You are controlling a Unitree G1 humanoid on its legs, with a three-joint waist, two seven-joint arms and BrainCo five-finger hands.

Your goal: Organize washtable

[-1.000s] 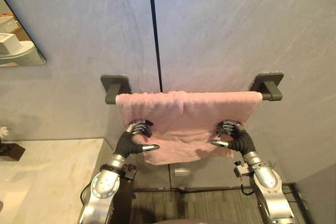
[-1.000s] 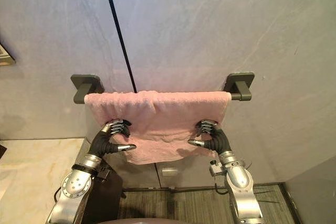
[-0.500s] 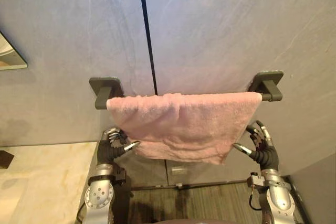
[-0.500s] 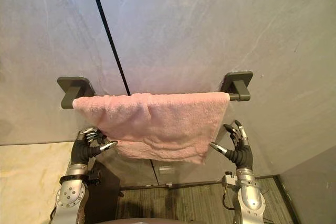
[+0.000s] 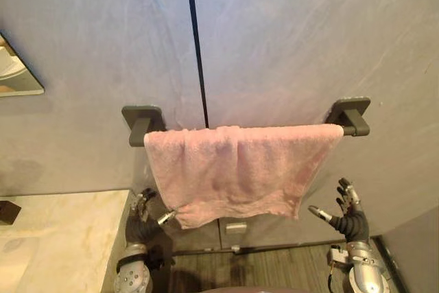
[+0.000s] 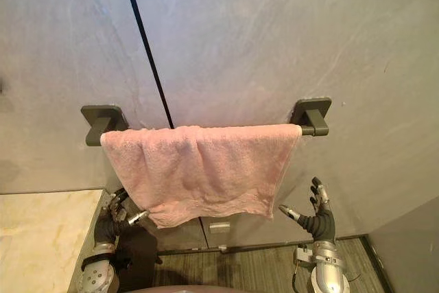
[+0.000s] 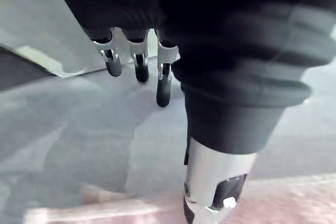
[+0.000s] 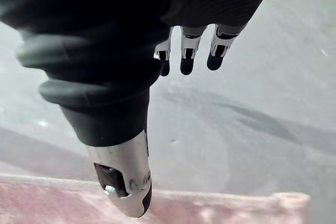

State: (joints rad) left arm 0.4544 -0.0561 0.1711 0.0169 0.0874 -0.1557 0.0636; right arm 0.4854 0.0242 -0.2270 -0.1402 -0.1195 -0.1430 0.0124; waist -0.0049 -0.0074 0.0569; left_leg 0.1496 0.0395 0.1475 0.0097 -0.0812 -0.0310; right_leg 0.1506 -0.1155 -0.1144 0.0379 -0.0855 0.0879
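The pink towel (image 5: 236,173) hangs over the dark bar (image 5: 355,129) on the grey wall, above and between the two robot hands. Its terry cloth is creased, with a fold running down near the middle. The lower hem is uneven and hangs lowest toward the left robot hand. The left robot hand (image 5: 142,221), just right of the pale marble surface (image 5: 55,238), points up beside the towel's lower left corner. Its fingers are loosely straight and hold nothing. Its thumb tip is just beside the hem; I cannot tell whether they touch. The right robot hand (image 5: 351,223) is raised below the towel's right corner, apart from it, with fingers and thumb spread wide and empty.
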